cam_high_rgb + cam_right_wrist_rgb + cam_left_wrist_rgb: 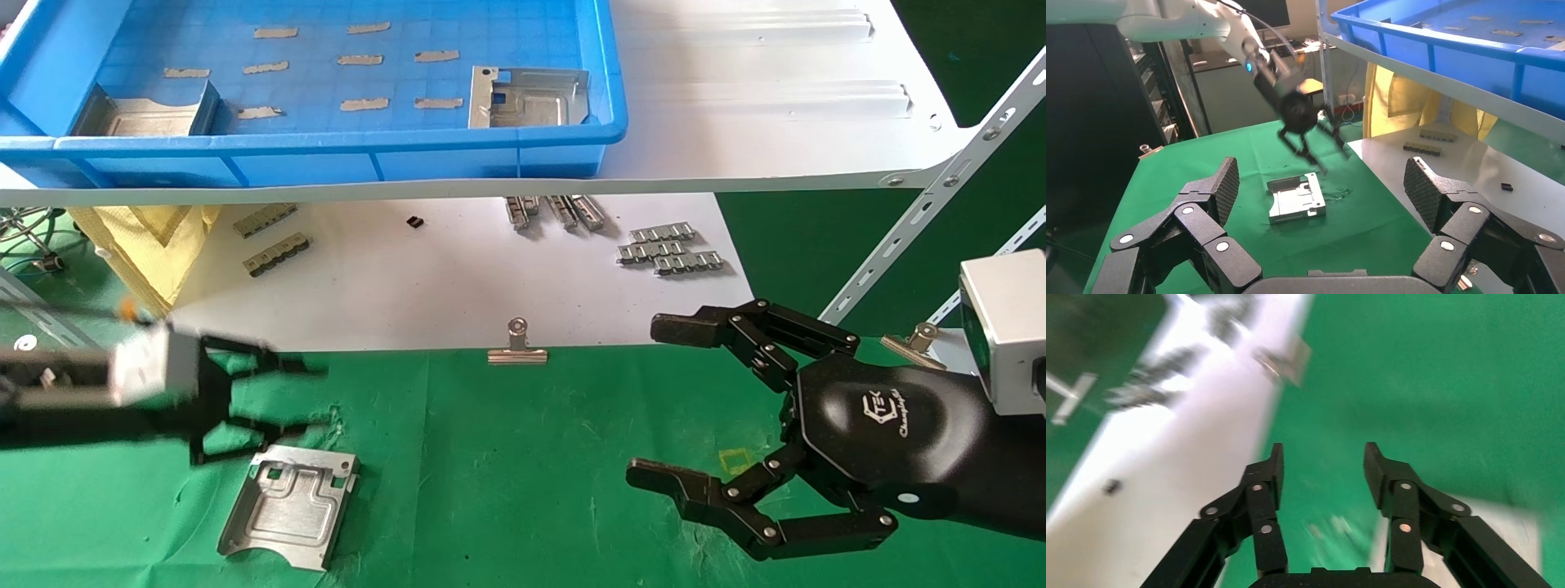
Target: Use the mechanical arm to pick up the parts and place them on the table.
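Note:
One silver part (290,506) lies flat on the green table (523,474), also seen in the right wrist view (1296,199). My left gripper (315,400) hovers just above and behind it, open and empty, apart from it; its fingers (1271,471) spread over green cloth. Two more parts sit in the blue bin (327,147) on the shelf: one at its right (527,98), one at its left (147,110). My right gripper (654,400), the glossy black hand, hangs open and empty over the table's right side, well away from the part (1321,168).
A white sheet (458,278) behind the cloth carries small grey ridged strips (670,249) and a silver clip (516,347) at its edge. The white shelf (776,122) overhangs it, with a slanted brace (923,212) at right. Yellow cloth (155,237) hangs at back left.

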Action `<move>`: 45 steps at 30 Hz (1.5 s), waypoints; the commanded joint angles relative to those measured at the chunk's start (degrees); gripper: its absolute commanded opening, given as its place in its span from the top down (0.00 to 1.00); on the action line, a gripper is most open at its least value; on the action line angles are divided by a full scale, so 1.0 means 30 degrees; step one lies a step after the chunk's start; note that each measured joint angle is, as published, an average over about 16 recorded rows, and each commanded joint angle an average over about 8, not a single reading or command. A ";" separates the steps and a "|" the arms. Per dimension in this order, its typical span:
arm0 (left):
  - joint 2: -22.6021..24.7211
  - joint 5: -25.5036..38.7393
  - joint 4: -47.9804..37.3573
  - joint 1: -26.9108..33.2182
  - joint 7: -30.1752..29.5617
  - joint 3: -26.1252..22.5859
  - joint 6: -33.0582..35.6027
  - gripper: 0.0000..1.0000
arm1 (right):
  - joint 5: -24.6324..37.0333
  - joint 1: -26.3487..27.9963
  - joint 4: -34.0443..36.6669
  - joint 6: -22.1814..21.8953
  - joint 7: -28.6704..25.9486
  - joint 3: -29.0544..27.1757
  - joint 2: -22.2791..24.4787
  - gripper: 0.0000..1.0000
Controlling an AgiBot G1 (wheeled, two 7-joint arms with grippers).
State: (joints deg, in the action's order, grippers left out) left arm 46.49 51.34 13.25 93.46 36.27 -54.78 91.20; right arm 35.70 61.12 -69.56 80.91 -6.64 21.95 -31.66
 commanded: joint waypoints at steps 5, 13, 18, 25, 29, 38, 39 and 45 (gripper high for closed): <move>-0.0646 -0.3352 0.0565 -0.1748 -0.2698 0.1201 0.0151 0.00 | 0.0000 -0.0001 0.0002 -0.0001 0.0000 -0.0001 0.0001 0.00; -0.0951 -0.4941 0.1049 -0.2866 -0.3687 0.1665 0.0126 0.00 | -0.0001 -0.0003 0.0006 -0.0003 0.0001 -0.0003 0.0003 0.00; -0.0904 -0.4521 0.1088 -0.2637 -0.3520 0.1611 0.0106 0.00 | -0.0001 -0.0003 0.0005 -0.0004 0.0001 -0.0003 0.0003 0.00; -0.1116 -0.4376 0.2498 -0.3204 -0.4400 0.2449 -0.0041 0.00 | -0.0002 -0.0003 0.0006 -0.0004 0.0001 -0.0003 0.0003 0.00; -0.1313 -0.4288 0.3777 -0.3744 -0.5219 0.3210 -0.0171 0.00 | -0.0002 -0.0003 0.0006 -0.0004 0.0001 -0.0003 0.0003 0.00; -0.1754 -0.4089 0.6647 -0.4954 -0.7056 0.4916 -0.0464 0.00 | -0.0002 -0.0003 0.0006 -0.0004 0.0001 -0.0003 0.0003 0.00; -0.1804 -0.4067 0.6971 -0.5090 -0.7263 0.5108 -0.0497 0.00 | -0.0002 -0.0003 0.0006 -0.0004 0.0001 -0.0003 0.0003 0.00; -0.2099 -0.3935 0.8888 -0.5899 -0.8490 0.6249 -0.0692 0.00 | -0.0002 -0.0003 0.0006 -0.0004 0.0001 -0.0003 0.0003 0.00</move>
State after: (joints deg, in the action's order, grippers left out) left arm 40.20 39.53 39.91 75.76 10.80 -36.04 89.13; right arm 35.69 61.11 -69.54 80.90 -6.64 21.94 -31.65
